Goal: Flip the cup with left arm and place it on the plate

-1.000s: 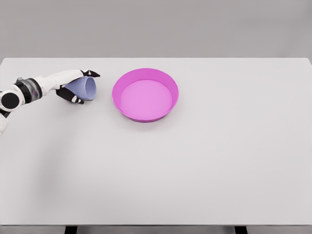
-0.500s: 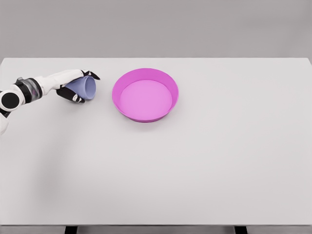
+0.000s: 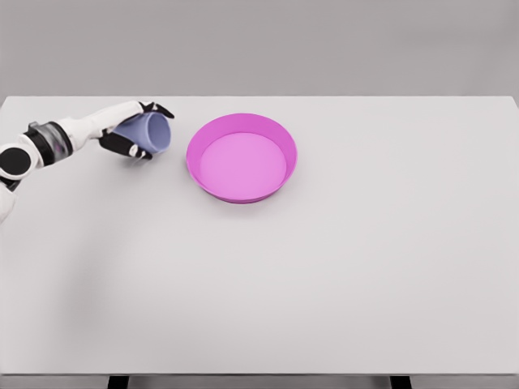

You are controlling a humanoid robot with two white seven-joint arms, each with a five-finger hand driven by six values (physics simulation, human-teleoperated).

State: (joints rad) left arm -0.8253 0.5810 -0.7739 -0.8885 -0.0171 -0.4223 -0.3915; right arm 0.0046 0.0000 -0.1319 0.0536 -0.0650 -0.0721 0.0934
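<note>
The left hand (image 3: 130, 134) reaches in from the left edge of the white tabletop (image 3: 324, 275), near its far left corner. Its fingers (image 3: 156, 108) are clamped around a pale lavender cup (image 3: 152, 133): dark fingertips show over the top of the cup's wall and the thumb side shows below it. The cup lies tipped on its side in the grasp, its open mouth facing right toward the plate and slightly toward the camera, its base buried in the palm. Whether the cup's lower edge touches the tabletop or hangs just above it cannot be told from this view.

The plate (image 3: 280, 138) is a bright magenta dish with a raised rim and a lighter pink floor. It stands on the far half of the tabletop, a little left of the middle, just beside the cup's mouth but apart from it; a strip of bare tabletop shows between them. Nothing lies inside the plate.

The white forearm with its dark grey wrist band and black joint runs back to the left edge. The right arm does not show in the head view.

No brand, label or writing can be read on the cup, the plate, the arm or the tabletop.
</note>
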